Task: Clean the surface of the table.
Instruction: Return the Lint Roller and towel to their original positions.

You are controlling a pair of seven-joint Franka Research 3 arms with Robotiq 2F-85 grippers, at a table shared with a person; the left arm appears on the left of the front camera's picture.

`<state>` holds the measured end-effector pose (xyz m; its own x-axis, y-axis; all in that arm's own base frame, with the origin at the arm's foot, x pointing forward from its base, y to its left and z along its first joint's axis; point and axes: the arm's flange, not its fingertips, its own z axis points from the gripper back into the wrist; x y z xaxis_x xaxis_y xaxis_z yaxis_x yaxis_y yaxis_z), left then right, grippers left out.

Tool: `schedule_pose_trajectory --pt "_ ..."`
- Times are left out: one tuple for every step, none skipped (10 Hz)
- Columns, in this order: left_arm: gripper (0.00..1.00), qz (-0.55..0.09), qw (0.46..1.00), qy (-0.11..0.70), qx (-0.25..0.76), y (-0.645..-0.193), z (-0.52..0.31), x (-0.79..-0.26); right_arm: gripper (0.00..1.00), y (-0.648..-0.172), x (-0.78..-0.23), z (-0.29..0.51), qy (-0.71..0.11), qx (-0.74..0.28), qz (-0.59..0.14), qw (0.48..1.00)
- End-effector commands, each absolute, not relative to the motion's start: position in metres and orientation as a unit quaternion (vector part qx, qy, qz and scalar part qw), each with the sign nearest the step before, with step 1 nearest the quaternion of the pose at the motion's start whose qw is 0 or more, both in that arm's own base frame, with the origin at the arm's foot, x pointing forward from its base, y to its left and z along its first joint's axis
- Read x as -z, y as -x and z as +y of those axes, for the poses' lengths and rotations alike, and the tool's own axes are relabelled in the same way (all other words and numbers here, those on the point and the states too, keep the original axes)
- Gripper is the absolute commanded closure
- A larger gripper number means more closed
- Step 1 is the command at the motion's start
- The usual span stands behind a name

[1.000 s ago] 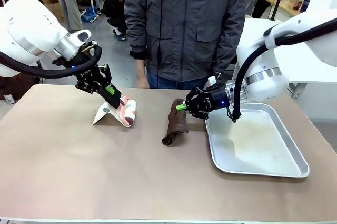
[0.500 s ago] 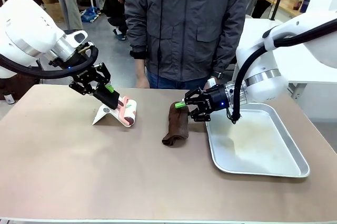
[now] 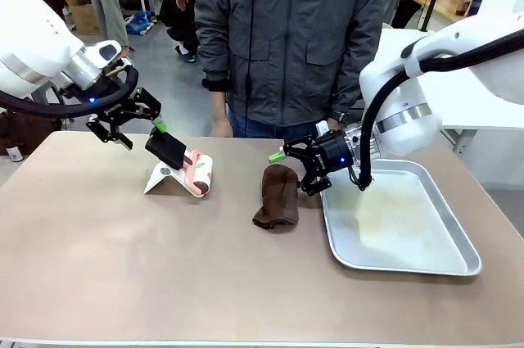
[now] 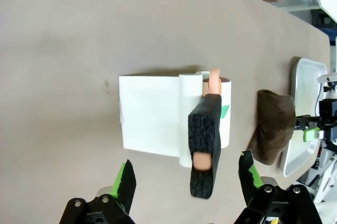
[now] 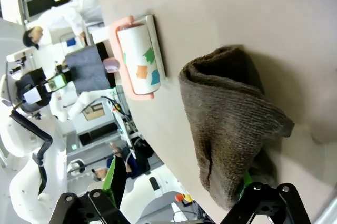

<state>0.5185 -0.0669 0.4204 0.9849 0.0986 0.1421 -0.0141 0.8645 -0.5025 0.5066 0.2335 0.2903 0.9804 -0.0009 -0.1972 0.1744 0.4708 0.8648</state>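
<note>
The big brown table (image 3: 164, 258) is sitting in front of the robot, and a person (image 3: 286, 37) is standing at its far side. The left gripper (image 3: 131, 123) is hanging just above the table on the left, with its fingers spread wide and holding nothing. Right beside it, a lint roller (image 3: 192, 169) with a black foam handle is resting on its white stand (image 3: 164, 178). The right gripper (image 3: 296, 166) is hovering near the middle, also wide open and holding nothing. A folded brown cloth (image 3: 276, 196) is lying on the table just below it. A silver tray (image 3: 442, 262) is sitting on the table's right side, next to the cloth.
</note>
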Motion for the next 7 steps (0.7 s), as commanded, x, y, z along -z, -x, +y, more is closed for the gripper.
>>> schedule_pose_trajectory --pt "0.0 -0.085 0.962 0.257 -0.026 -0.491 -0.058 -0.432 0.0 -0.517 -0.31 0.26 -0.447 0.047 0.111 0.887" --pt "0.0 -0.085 0.96 0.264 -0.022 -0.478 -0.054 -0.436 0.0 -0.522 -0.317 0.268 -0.4 0.059 0.106 0.909" --pt "0.0 -0.077 0.957 0.279 -0.011 -0.463 -0.048 -0.44 0.0 -0.525 -0.326 0.273 -0.353 0.072 0.102 0.927" --pt "0.0 -0.063 0.949 0.308 0.011 -0.44 -0.042 -0.448 0.0 -0.525 -0.34 0.273 -0.312 0.079 0.094 0.942" --pt "0.0 -0.062 0.942 0.33 0.03 -0.417 -0.036 -0.456 0.0 -0.524 -0.357 0.268 -0.297 0.085 0.078 0.948" --pt "0.0 -0.065 0.929 0.363 0.037 -0.391 -0.032 -0.465 0.0 -0.517 -0.373 0.26 -0.293 0.085 0.076 0.949" --pt "0.0 -0.076 0.914 0.396 0.039 -0.367 -0.033 -0.468 0.0 -0.511 -0.384 0.254 -0.296 0.094 0.069 0.948"
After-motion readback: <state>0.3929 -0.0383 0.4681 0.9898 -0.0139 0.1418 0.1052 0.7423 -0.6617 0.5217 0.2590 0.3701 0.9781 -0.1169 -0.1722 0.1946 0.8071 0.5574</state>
